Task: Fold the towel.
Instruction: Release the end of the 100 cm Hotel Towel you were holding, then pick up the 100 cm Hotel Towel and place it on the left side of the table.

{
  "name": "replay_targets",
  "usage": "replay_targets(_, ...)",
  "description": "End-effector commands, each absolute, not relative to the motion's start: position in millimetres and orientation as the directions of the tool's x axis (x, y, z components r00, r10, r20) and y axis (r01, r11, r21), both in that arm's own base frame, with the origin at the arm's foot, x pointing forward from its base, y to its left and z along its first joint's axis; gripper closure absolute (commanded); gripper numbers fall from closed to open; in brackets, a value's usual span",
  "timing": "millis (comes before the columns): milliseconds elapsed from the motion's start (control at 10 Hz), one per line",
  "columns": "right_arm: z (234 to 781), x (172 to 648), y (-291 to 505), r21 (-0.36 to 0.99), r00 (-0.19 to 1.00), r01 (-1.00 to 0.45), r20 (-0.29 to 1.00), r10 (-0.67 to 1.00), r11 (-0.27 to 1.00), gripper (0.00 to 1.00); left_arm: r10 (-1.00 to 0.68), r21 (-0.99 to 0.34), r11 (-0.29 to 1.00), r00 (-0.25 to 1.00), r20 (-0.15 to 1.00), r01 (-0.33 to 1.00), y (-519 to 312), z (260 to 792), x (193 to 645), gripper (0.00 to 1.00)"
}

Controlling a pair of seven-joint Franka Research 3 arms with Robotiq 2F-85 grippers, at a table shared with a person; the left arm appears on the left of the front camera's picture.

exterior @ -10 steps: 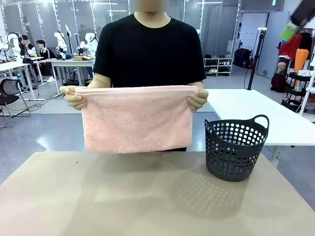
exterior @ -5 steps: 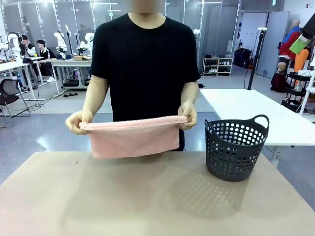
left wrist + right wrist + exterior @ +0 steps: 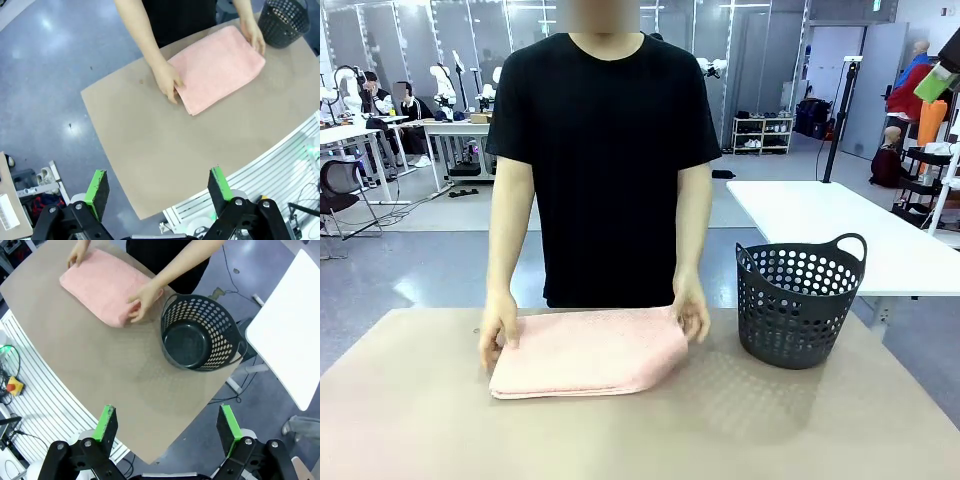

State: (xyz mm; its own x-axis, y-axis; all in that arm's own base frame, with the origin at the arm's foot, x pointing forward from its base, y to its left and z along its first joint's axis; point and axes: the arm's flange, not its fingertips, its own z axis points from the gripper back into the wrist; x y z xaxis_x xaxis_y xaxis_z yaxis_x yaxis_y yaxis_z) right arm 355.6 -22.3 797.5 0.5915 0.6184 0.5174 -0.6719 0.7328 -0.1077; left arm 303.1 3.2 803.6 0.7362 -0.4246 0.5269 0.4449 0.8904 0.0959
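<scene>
The pale pink towel (image 3: 588, 353) lies folded flat on the tan table, near its far edge and left of the basket. A person in a black shirt rests one hand (image 3: 498, 336) on its left end and the other hand (image 3: 691, 315) on its right end. The towel (image 3: 216, 67) shows far ahead in the left wrist view, and the towel (image 3: 102, 286) in the right wrist view. My left gripper (image 3: 158, 189) is open, high above the table with nothing between its fingers. My right gripper (image 3: 169, 426) is open too, high above the table's edge.
A dark grey perforated basket (image 3: 798, 301) stands empty on the table (image 3: 640, 430) right of the towel; the basket (image 3: 200, 332) also shows ahead in the right wrist view. A white table (image 3: 840, 225) stands behind at right. The table's near half is bare.
The person lowered the hanging towel from chest height, folded it down and laid it flat on the table, both hands now on its ends. My grippers stayed open.
</scene>
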Motion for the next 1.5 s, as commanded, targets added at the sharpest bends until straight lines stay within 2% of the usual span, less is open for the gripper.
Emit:
replay_targets(0,799.4,357.3,-21.1,-0.099,0.597,-0.666,0.525,0.607,0.74,0.0,-0.433,0.098,0.887,0.737,0.519,0.452,4.5,806.5,303.0,0.0)
replay_targets(1400,799.4,357.3,-21.1,-0.099,0.597,-0.666,0.525,0.607,0.74,0.0,-0.425,0.096,0.89,0.736,0.527,0.445,3.2,803.6,303.1,0.0)
